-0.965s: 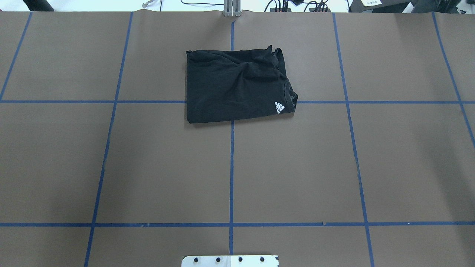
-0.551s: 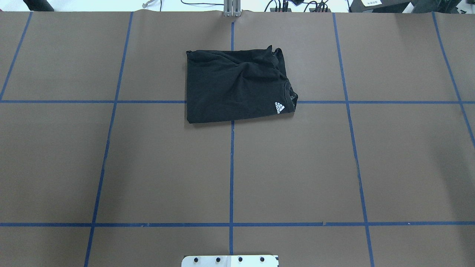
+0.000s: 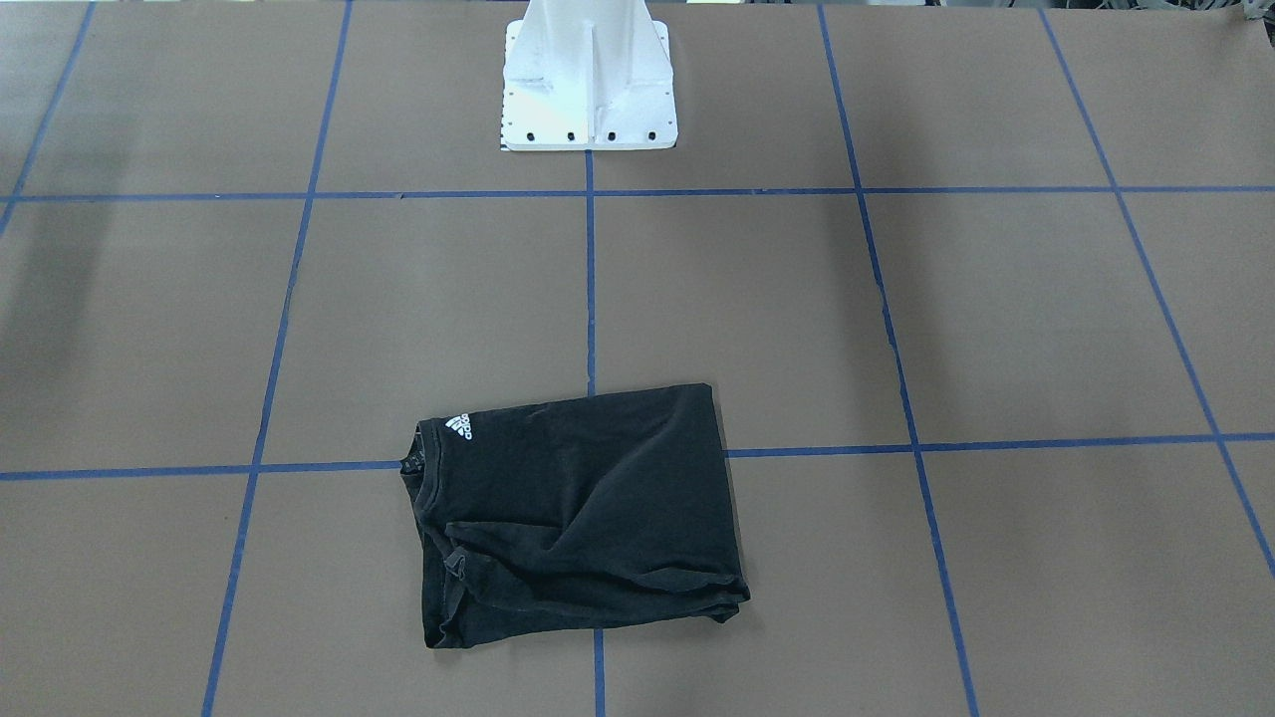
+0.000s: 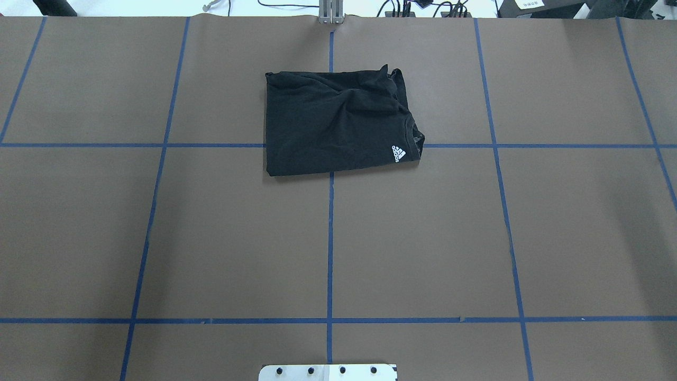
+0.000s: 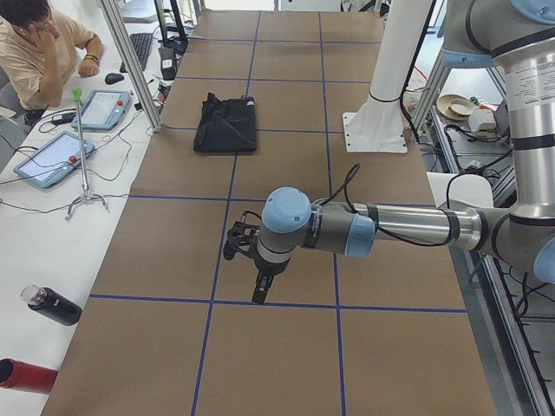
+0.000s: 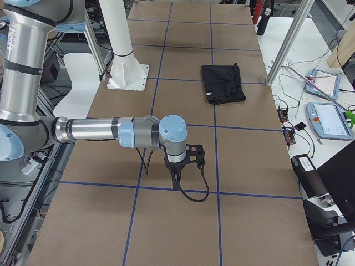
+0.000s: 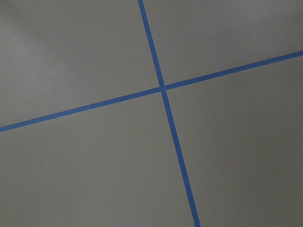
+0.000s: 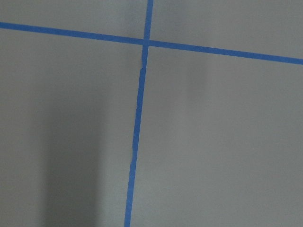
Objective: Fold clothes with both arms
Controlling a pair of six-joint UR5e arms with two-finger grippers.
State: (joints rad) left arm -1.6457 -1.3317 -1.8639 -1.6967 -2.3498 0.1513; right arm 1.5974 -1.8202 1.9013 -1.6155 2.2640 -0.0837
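Observation:
The black T-shirt (image 4: 338, 124) lies folded into a rough rectangle on the far middle of the brown table. Its small white logo (image 4: 398, 153) faces up by the collar, and its front print is hidden. It also shows in the front-facing view (image 3: 578, 513) and both side views (image 5: 227, 124) (image 6: 223, 83). Neither arm shows in the overhead or front-facing views. My left gripper (image 5: 260, 293) hangs over the table's left end, far from the shirt. My right gripper (image 6: 176, 180) hangs over the right end. I cannot tell whether either is open or shut. Both wrist views show only table paper and blue tape.
The white pedestal base (image 3: 588, 80) stands at the robot's side of the table (image 4: 423, 238), which carries a blue tape grid. A seated operator (image 5: 35, 43), tablets (image 5: 52, 160) and bottles (image 5: 52, 305) are on a bench beyond the far edge.

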